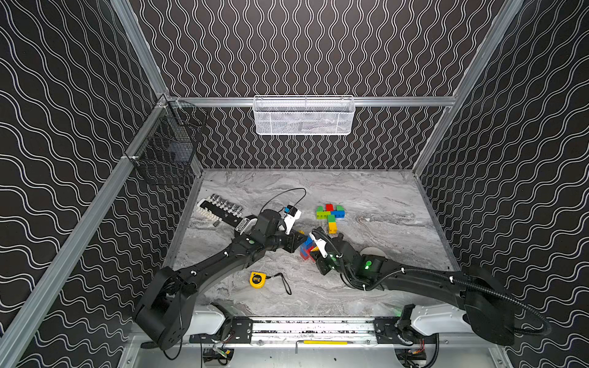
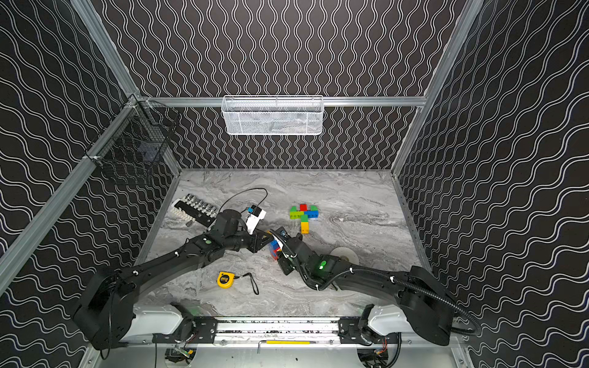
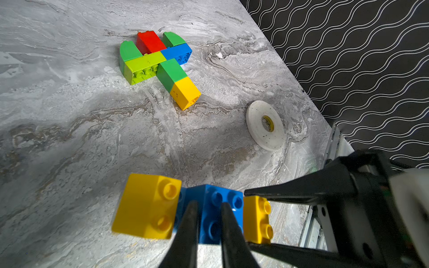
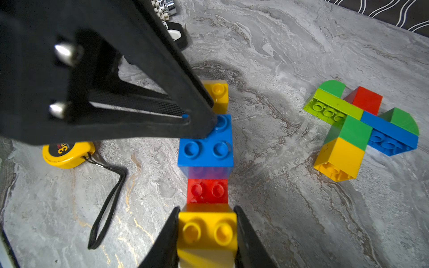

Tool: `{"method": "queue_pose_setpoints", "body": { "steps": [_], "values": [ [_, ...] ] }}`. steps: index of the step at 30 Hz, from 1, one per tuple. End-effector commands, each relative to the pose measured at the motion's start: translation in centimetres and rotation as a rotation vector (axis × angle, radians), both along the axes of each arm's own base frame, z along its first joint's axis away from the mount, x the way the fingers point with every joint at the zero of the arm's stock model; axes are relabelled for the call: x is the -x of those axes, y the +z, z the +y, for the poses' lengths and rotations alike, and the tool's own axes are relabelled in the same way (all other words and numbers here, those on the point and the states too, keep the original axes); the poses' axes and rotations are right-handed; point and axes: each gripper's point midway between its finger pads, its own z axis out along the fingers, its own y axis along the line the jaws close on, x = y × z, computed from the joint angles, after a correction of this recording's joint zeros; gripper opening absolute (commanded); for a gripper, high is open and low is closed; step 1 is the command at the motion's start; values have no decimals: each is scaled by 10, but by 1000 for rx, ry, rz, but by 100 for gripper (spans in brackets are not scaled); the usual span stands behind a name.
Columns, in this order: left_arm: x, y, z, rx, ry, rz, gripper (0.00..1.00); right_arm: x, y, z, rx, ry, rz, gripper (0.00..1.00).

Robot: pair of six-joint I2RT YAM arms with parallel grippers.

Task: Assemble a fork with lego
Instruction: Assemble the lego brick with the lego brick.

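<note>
**Right wrist view: shared hold on one brick row (image 4: 205, 160)**

Shows the right gripper (image 4: 206, 208) clamped across a yellow end brick (image 4: 207, 229), one finger flat on each side face. Joined onward in a straight line: a red brick (image 4: 207, 191), a blue brick (image 4: 205, 148), then a far yellow brick (image 4: 217, 94). Meets the left gripper (image 3: 209, 203) at the blue brick, jaws almost together, tips touching its studded face; cannot tell whether a stud is pinched between them. Places the brick row, in both top views (image 1: 307, 248) (image 2: 273, 248), between the two wrists near the middle of the table (image 1: 366, 286); raised off the surface. Lying flat farther back, well apart from both grippers: a second cluster (image 1: 330, 215) of green, lime, red, blue and yellow bricks. Also on the table: a yellow tape measure (image 1: 257, 279) in front of the left arm, a white disc (image 3: 264, 125) beside the right arm, a socket rack (image 1: 223, 207) at the back left corner.
</note>
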Motion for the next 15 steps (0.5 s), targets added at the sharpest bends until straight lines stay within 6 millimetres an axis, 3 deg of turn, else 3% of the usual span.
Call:
{"method": "queue_pose_setpoints", "body": {
  "steps": [1,15],
  "values": [
    [7,-14,5,-42,3,55,18,14,-25,-11,89,27,79,0],
    [7,-14,6,-44,6,55,18,14,-30,-12,98,24,93,0]
  ]
}}
